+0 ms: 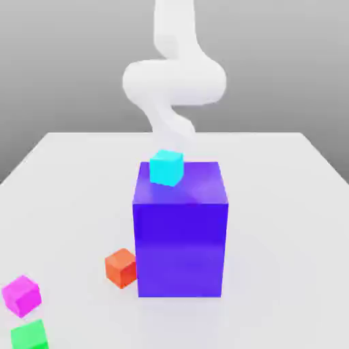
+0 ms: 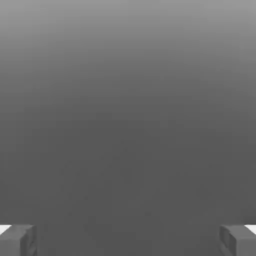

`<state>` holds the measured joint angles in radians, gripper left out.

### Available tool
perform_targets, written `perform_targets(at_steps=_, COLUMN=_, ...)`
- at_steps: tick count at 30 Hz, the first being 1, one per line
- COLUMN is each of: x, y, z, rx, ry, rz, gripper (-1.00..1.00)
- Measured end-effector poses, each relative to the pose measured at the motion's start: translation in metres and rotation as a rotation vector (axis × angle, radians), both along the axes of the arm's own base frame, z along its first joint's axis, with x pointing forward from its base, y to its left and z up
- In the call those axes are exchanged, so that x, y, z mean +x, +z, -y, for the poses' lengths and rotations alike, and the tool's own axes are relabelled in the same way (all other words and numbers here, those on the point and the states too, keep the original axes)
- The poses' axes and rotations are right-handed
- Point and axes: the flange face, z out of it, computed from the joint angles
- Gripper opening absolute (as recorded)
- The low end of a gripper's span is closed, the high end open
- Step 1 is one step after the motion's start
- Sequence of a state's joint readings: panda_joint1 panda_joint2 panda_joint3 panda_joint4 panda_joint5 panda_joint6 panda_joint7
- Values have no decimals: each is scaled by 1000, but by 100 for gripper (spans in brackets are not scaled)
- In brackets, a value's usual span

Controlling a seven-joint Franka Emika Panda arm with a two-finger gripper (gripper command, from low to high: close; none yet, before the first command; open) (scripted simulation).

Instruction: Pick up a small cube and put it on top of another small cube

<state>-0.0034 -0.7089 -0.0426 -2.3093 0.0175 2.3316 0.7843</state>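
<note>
A small cyan cube (image 1: pixel 166 168) rests on the top face of a tall blue block (image 1: pixel 180 232), near that face's far left corner in the exterior view. Three more small cubes lie on the white table near its front left: an orange cube (image 1: pixel 121 267) beside the block's base, a magenta cube (image 1: pixel 21 295) and a green cube (image 1: pixel 29 335) at the picture's lower edge. In the hand view my gripper (image 2: pixel 128 241) is open, its two grey fingertips (image 2: pixel 18 240) far apart with nothing between them, facing plain grey background.
The white arm (image 1: pixel 174 82) rises behind the blue block at the table's far side. The table (image 1: pixel 272 204) stretches to the exterior view's right of the block.
</note>
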Motion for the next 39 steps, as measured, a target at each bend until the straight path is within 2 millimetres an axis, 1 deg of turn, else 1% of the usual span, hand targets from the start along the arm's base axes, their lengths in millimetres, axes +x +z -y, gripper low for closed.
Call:
perform_targets(at_steps=3, x=36, y=-47, z=30, rx=42, ry=-36, rz=-84, gripper=0)
perform_targets(at_steps=7, x=70, y=-113, z=69, rx=91, ry=-93, rz=-188, gripper=0)
perform_targets(at_steps=11, x=91, y=-184, z=109, rx=132, ry=-160, rz=-289, gripper=0)
perform_targets(at_steps=14, x=97, y=-239, z=139, rx=158, ry=-216, rz=-364, gripper=0)
perform_targets(at_steps=17, x=94, y=-294, z=171, rx=179, ry=-282, rz=-438, gripper=0)
perform_targets(at_steps=20, x=80, y=-348, z=206, rx=195, ry=-359, rz=-511, gripper=0)
perform_targets(at_steps=21, x=76, y=-366, z=213, rx=198, ry=-377, rz=-535, gripper=0)
perform_targets(at_steps=24, x=58, y=-417, z=235, rx=199, ry=-434, rz=-610, gripper=0)
perform_targets(at_steps=27, x=31, y=-466, z=259, rx=195, ry=-501, rz=-685, gripper=0)
perform_targets(at_steps=29, x=22, y=-494, z=267, rx=191, ry=-522, rz=-707, gripper=0)
perform_targets(at_steps=32, x=19, y=-535, z=269, rx=190, ry=-527, rz=-714, gripper=0)
perform_targets(at_steps=33, x=19, y=-544, z=269, rx=191, ry=-528, rz=-715, gripper=-100)
perform_targets(at_steps=38, x=19, y=-544, z=269, rx=192, ry=-528, rz=-715, gripper=-100)
perform_targets(at_steps=39, x=18, y=-549, z=268, rx=192, ry=-529, rz=-716, gripper=-100)
